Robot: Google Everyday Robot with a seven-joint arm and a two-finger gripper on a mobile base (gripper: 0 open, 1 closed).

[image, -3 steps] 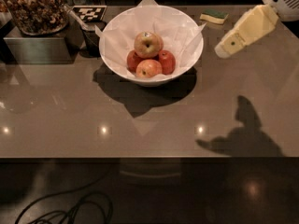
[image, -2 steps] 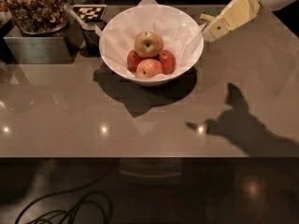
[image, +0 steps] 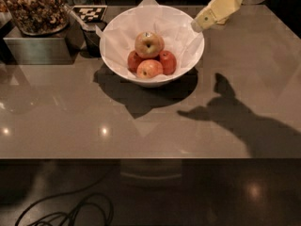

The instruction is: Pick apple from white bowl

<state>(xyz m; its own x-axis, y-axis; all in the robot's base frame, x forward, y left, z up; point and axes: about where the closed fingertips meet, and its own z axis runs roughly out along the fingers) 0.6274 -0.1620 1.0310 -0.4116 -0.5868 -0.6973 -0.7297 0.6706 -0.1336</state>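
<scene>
The white bowl point(image: 186, 55), lined with white paper, stands on the grey table toward the back. The apple point(image: 149, 44), pale yellow-green with an orange blush and a dark stem dimple, lies on top of two darker red apples point(image: 168, 61) and a smaller pink-and-yellow apple point(image: 150, 69). My gripper point(image: 198, 23), cream-coloured, reaches in from the upper right. Its tip hangs over the bowl's right rim, above and to the right of the apple and apart from it.
A glass container of brown dried bits point(image: 34, 9) sits on a metal box point(image: 35, 48) at the back left. A black-and-white marker card point(image: 89, 13) stands behind a dark cup point(image: 91, 39). The arm's shadow point(image: 235, 119) falls right. Cables point(image: 66, 213) lie on the floor.
My gripper has moved left and away from the camera, from beside the bowl's right side to over its right rim. The apples and bowl have not moved.
</scene>
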